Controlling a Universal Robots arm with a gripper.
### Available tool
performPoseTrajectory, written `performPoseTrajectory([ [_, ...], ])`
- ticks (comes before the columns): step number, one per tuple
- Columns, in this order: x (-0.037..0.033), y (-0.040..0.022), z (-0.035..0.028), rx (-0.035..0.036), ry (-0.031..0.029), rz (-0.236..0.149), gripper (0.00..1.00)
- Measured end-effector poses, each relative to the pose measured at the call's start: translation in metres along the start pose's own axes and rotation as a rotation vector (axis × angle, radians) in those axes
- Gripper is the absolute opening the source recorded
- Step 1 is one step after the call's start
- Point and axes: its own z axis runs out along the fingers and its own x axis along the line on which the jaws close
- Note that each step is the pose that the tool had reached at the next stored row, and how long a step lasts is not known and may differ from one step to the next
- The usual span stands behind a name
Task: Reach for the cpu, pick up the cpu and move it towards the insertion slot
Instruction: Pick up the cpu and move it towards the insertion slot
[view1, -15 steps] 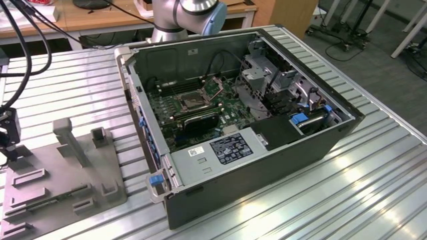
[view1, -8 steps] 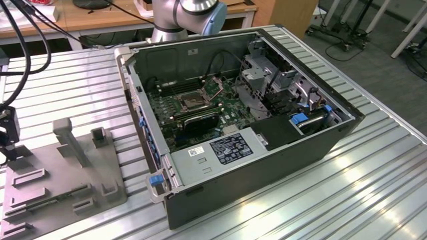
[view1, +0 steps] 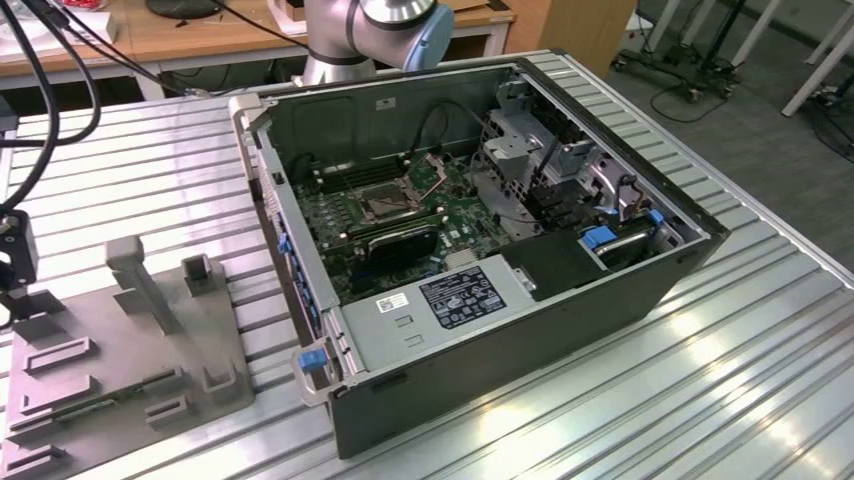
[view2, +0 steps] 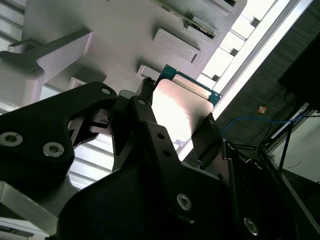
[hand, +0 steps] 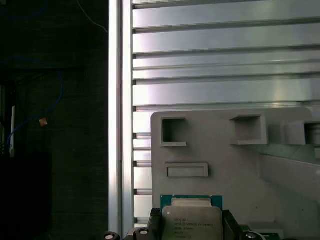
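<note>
Two black fingers (hand: 155, 225) of the gripper (hand: 192, 229) clamp the small square silvery cpu (view2: 180, 107) over the grey plastic tray (hand: 225, 165); pick-up seems in hand, and carrying toward the silver-framed insertion slot (view1: 378, 205) needs a level hold.

bright glare streaks on the ribbed table (view1: 721, 390), murky shadowed wrist views

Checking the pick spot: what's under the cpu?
The grey plastic tray extends beneath and past the cpu, held in the gripper. Whether a recess lies directly below is covered by the chip.
</note>
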Motion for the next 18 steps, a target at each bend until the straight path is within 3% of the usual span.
performPoseTrajectory([
  [18,0.0000,0.0002,-0.0058,0.0000,0.0000,0.000,0.55],
])
